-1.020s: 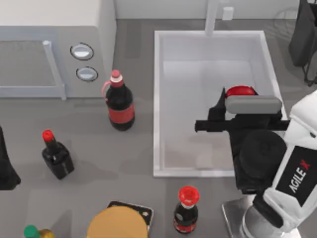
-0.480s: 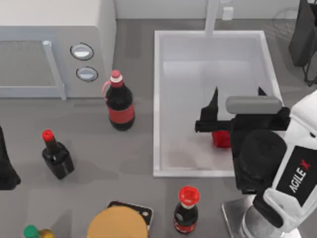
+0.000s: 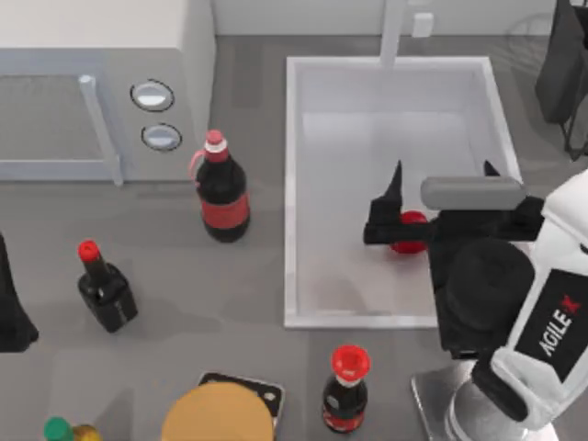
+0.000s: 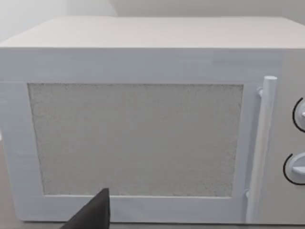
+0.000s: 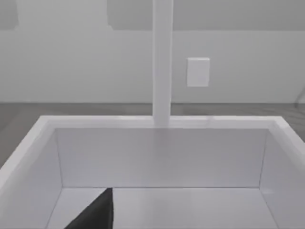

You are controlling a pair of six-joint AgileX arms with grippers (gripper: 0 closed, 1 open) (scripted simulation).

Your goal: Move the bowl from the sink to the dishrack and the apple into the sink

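The apple [image 3: 410, 230], small and glossy red, lies on the floor of the white sink [image 3: 291, 184], partly hidden under my right arm. My right gripper [image 3: 443, 173] hangs open above the basin, its two dark fingertips spread wide with nothing between them. The right wrist view looks along the sink's far rim [image 5: 157, 121] to the faucet post [image 5: 162, 62]. The bowl is out of view. A dark frame, possibly the dishrack [image 3: 562, 73], stands at the top right edge. My left arm [image 3: 11, 317] is parked at the left edge, facing the microwave [image 4: 136, 138].
A microwave [image 3: 92, 92] fills the back left. A cola bottle [image 3: 222, 188] stands just left of the sink. A small dark bottle [image 3: 103, 285], another red-capped bottle [image 3: 346, 390], a round tan object [image 3: 219, 413] and a silver plate [image 3: 432, 390] line the front.
My right gripper has opened and let go of the apple, which dropped from between the fingers to the sink floor and shifted a little. The left arm has not moved.
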